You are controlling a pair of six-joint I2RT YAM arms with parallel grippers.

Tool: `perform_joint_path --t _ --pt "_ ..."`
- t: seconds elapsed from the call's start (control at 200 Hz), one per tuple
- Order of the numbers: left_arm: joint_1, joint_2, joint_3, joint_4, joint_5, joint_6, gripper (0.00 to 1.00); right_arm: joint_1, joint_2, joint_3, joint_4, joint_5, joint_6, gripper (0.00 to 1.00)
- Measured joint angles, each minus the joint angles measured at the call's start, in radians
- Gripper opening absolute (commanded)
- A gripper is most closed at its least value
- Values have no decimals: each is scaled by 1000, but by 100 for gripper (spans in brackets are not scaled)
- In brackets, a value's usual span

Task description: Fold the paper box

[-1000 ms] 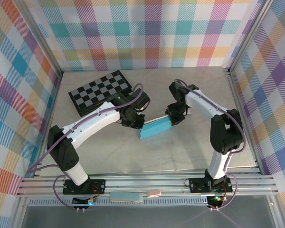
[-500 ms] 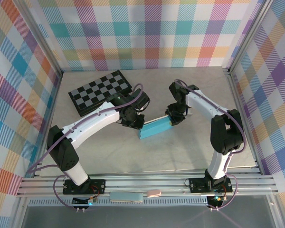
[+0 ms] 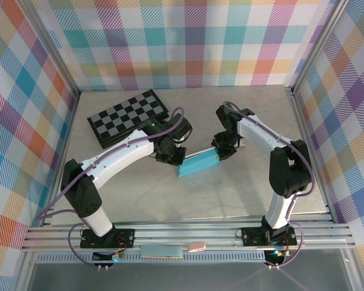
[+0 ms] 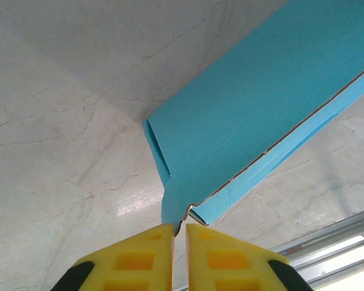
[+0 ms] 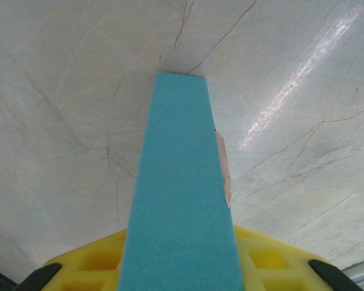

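Paper box: your turquoise-blue thin-card paper box (image 3: 198, 163) lies mid-desk between the two arms. It is long, flattened and only part closed, with a raw cut edge showing along one long seam.
Box position: from overhead it sits where it sat a second ago, at the same slant. Nothing has folded or slid.
Left fingers: the yellow left fingers (image 4: 168, 237) are almost together, nipping the crumpled corner of a thin flap at the box's left end. They have drawn in tighter over the last second.
Right fingers: the right fingers (image 3: 218, 154) are clamped across the opposite end, and the box runs straight out from between them. Their grip is unchanged.
Meaning: the pinch looks freshly firmed and the flap is not yet moved, so you seem ready to start tucking it.
Risk: the card at the pinch is already wrinkled, so a hard pull could tear it.
Desk: the pale marble-look desk (image 3: 230, 194) also carries a black-and-grey checkerboard (image 3: 127, 116), behind the left arm and well apart from the box.
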Motion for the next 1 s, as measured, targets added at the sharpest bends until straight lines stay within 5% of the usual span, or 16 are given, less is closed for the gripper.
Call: perform_joint_path --t 0.325,0.51,0.665,1.0 --pt "0 3 0 0 7 -33 2 0 0 0 1 0 0 30" --pt "0 8 0 -2 8 -68 14 0 0 0 1 1 0 30" --pt "0 19 0 -5 6 -74 14 0 0 0 1 0 0 30" --pt "0 24 0 -4 4 -78 1 0 0 0 1 0 0 29"
